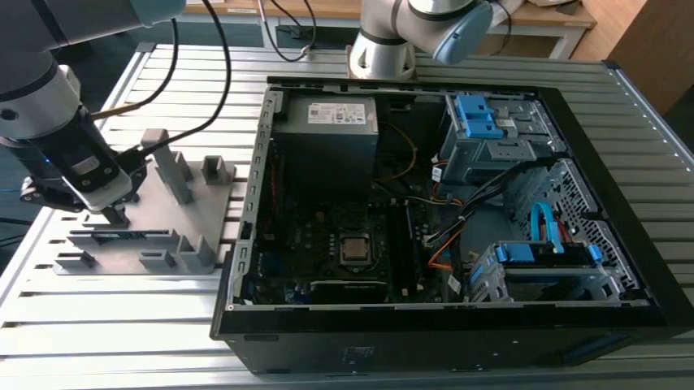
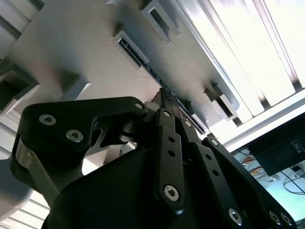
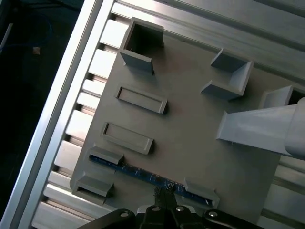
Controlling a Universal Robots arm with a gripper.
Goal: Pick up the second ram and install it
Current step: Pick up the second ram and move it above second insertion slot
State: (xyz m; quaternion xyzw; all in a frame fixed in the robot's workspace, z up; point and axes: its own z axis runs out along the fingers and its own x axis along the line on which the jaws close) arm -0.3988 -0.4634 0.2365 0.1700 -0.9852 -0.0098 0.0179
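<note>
The second ram (image 3: 126,168) stands on edge as a thin blue strip, held between two grey end brackets on the grey fixture plate (image 3: 190,129). In the second wrist view the ram (image 2: 138,57) is a dark strip running under the fingers. My gripper (image 3: 162,189) hangs right over the stick's middle, fingertips pressed together at its upper edge, with the fingers' line running along the stick. In the exterior view my gripper (image 1: 114,216) sits low over the ram (image 1: 136,235) at the fixture's near-left part. The jaws are shut and nothing shows between them.
The fixture plate (image 1: 211,203) carries several grey blocks and a tall slanted post (image 1: 171,172). An open computer case (image 1: 434,203) lies to the exterior view's right, with its motherboard (image 1: 347,252) exposed. Another arm's base (image 1: 382,45) stands behind the case. The slatted metal table (image 1: 109,325) lies all around.
</note>
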